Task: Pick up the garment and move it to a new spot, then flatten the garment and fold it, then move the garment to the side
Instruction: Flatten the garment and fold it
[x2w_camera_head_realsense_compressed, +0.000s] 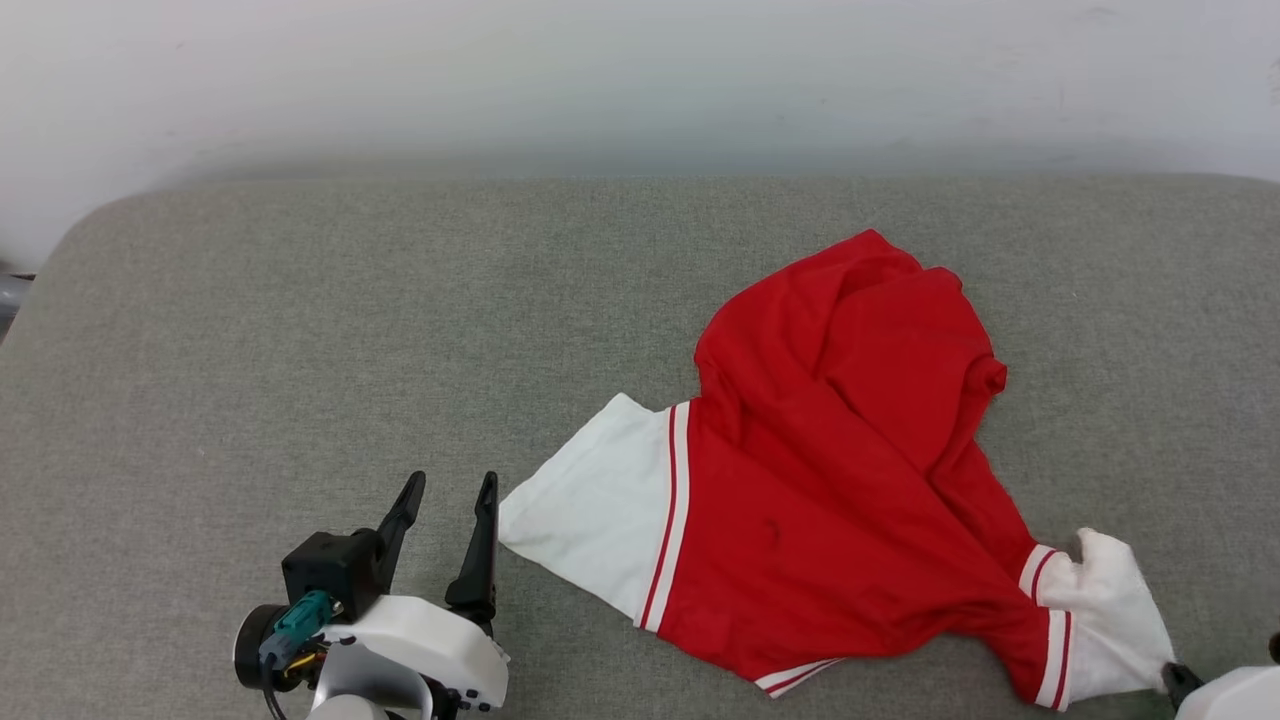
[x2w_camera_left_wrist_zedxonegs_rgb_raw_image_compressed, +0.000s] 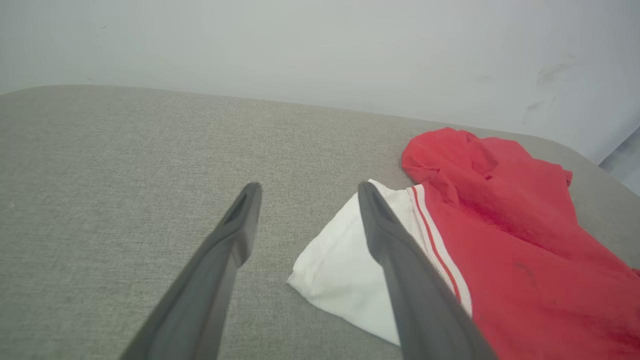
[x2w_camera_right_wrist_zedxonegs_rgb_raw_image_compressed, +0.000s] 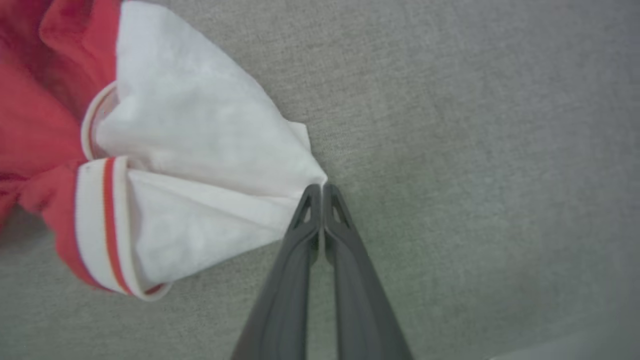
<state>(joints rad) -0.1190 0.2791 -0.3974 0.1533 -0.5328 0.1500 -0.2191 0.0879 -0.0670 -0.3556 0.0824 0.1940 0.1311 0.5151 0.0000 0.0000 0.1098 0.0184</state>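
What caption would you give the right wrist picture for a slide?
The right gripper, shut on a white sleeve of the garment lying on the grey surface.

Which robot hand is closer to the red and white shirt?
Right. The right gripper has its jaws shut on the shirt at one white sleeve's tip. The left gripper sits with jaws open beside the other white sleeve, holding nothing.

Grey fabric pad (x2w_camera_head_realsense_compressed: 300, 320), perhaps; pale wall (x2w_camera_head_realsense_compressed: 600, 80)
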